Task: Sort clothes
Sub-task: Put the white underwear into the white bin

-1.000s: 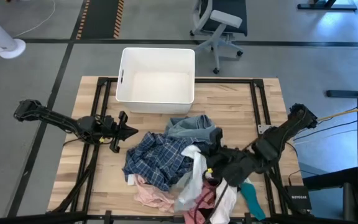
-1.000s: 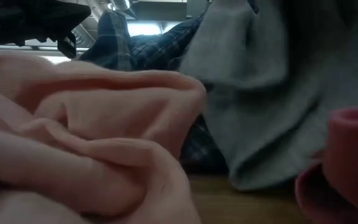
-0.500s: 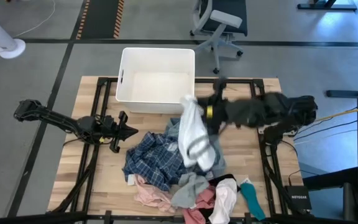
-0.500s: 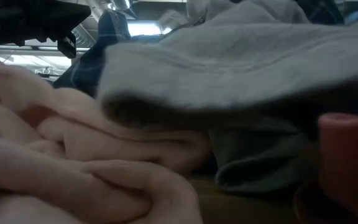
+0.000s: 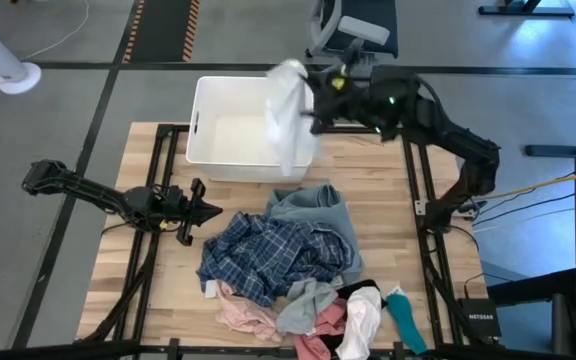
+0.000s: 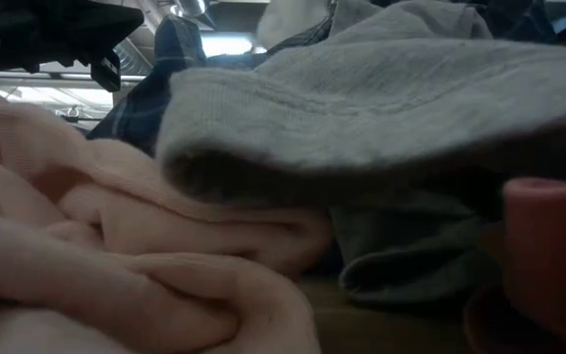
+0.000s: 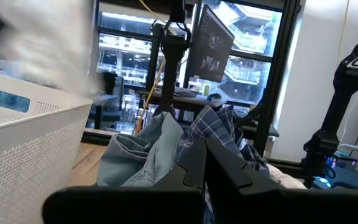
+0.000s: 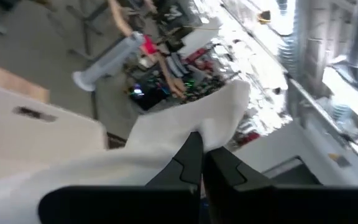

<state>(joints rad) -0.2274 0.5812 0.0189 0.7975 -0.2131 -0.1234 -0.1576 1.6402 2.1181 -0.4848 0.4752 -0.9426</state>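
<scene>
At the near edge of the counter [image 5: 158, 300] lie a pink item [image 5: 238, 315], a grey piece [image 5: 306, 305], a white item [image 5: 360, 320] and a teal one [image 5: 405, 320], all bunched together; in the low view the pink fabric [image 6: 96, 256] and grey fabric [image 6: 381, 88] fill the frame. Just beyond them sprawls the plaid shirt [image 5: 268, 255], with the light blue denim piece [image 5: 313, 208] touching its far right side. Over on the left, the left gripper [image 5: 206, 210] waits beside the pile, jaws clenched together with nothing between them. Farther back, the right gripper [image 5: 313, 95] is up over the far right corner of the white bin [image 5: 208, 155], jaws grasping a white garment [image 5: 288, 115] that hangs down over the bin's right side.
</scene>
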